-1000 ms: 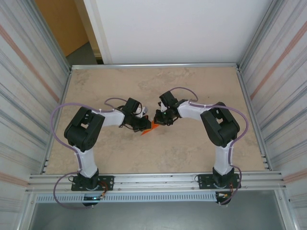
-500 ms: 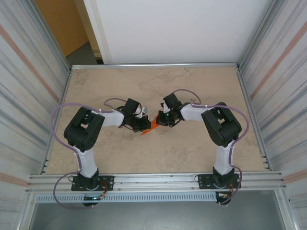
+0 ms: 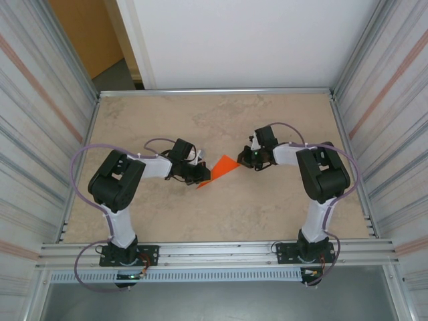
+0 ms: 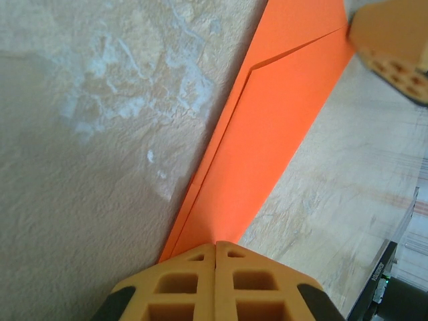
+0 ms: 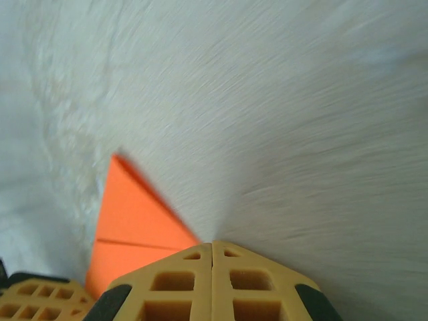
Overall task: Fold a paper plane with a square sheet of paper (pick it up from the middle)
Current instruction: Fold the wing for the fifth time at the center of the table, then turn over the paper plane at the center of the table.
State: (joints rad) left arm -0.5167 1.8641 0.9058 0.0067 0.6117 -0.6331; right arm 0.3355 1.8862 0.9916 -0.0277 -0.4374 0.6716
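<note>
A robotics lab test cell. Two small arms, left (image 3: 117, 184) and right (image 3: 321, 177), stand bolted to an aluminium rail (image 3: 214, 253) at the near edge of a beige, stone-patterned worktop (image 3: 267, 214). Loose lilac cables (image 3: 80, 160) loop from joint to joint. Ribbed metal panels close the cell on the left (image 3: 33, 100) and right (image 3: 394, 100), and a plain white board (image 3: 247, 40) closes the back, all set in a bare metal frame (image 3: 214, 91). Past the far left corner a strip of grey floor (image 3: 117, 73) and an ochre wall (image 3: 83, 30) show a room beyond the enclosure.
</note>
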